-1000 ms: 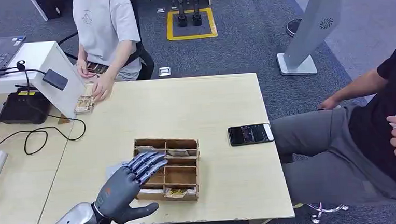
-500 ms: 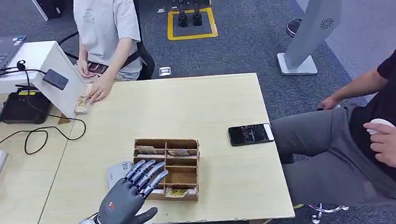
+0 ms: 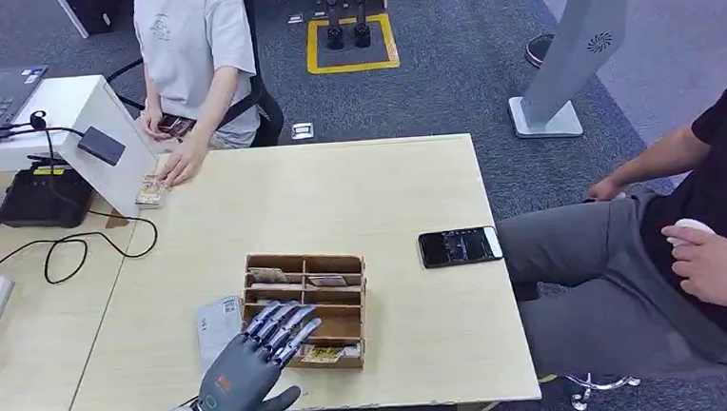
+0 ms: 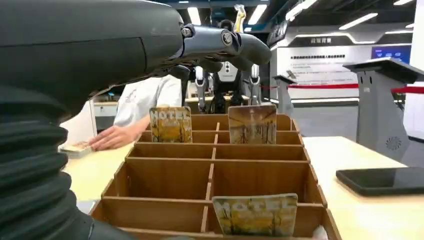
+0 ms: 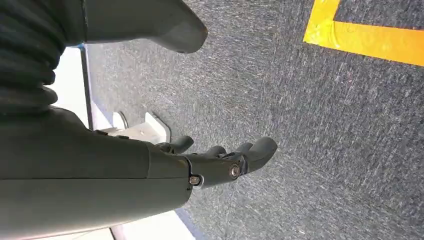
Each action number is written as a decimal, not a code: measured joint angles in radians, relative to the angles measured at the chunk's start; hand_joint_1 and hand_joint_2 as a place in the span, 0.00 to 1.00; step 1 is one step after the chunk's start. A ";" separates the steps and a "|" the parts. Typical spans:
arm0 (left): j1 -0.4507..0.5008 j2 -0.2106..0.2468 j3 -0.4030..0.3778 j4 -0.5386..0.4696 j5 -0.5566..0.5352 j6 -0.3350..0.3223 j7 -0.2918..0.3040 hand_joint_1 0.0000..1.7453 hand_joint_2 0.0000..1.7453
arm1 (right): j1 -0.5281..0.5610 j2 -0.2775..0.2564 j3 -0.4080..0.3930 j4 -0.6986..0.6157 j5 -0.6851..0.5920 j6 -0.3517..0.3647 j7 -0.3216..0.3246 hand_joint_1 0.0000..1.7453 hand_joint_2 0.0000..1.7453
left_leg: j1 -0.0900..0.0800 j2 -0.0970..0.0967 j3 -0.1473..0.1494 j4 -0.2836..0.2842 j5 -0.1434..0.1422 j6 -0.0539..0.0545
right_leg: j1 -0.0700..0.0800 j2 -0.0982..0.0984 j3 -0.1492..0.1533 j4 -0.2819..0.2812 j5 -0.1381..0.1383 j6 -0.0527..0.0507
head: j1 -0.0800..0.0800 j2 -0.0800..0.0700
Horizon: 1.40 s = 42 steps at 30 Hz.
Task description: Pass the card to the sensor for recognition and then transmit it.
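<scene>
Low in the head view, the left hand (image 3: 246,367) hovers, fingers spread and empty, over the wooden box (image 3: 344,264). A card (image 3: 322,355) stands in its near compartment. The right hand (image 5: 210,162), loosely curled and empty, hangs above carpet (image 5: 325,125).

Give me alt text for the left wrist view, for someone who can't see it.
The robot's left hand hovers open above a wooden divided box holding three upright hotel cards. Beyond, a person's hand rests on the table, and a black phone lies beside the box.
</scene>
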 joint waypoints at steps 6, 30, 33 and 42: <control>0.000 -0.011 -0.014 0.023 0.001 -0.017 0.000 0.00 1.00 | -0.001 0.000 0.000 0.000 0.006 0.000 0.000 0.00 1.00 | 0.000 0.000 0.000 0.000 0.000 0.000 | 0.000 0.000 0.000 0.000 0.000 0.000 | 0.000 0.000; -0.014 -0.066 -0.021 0.113 -0.037 0.048 0.050 0.00 1.00 | -0.003 0.000 0.000 0.000 0.026 0.000 -0.004 0.00 1.00 | 0.000 0.000 0.000 0.000 0.000 0.000 | 0.000 0.000 0.000 0.000 0.000 0.000 | 0.000 0.000; -0.015 -0.072 -0.018 0.122 -0.034 0.053 0.050 0.00 1.00 | -0.003 0.000 0.000 0.000 0.028 0.000 -0.004 0.00 1.00 | 0.000 0.000 0.000 0.000 0.000 0.000 | 0.000 0.000 0.000 0.000 0.000 0.000 | 0.000 0.000; -0.015 -0.089 -0.015 0.130 -0.013 0.053 0.038 0.00 1.00 | -0.003 0.000 0.000 0.000 0.029 0.000 -0.006 0.00 1.00 | 0.000 0.000 0.000 0.000 0.000 0.000 | 0.000 0.000 0.000 0.000 0.000 0.000 | 0.000 0.000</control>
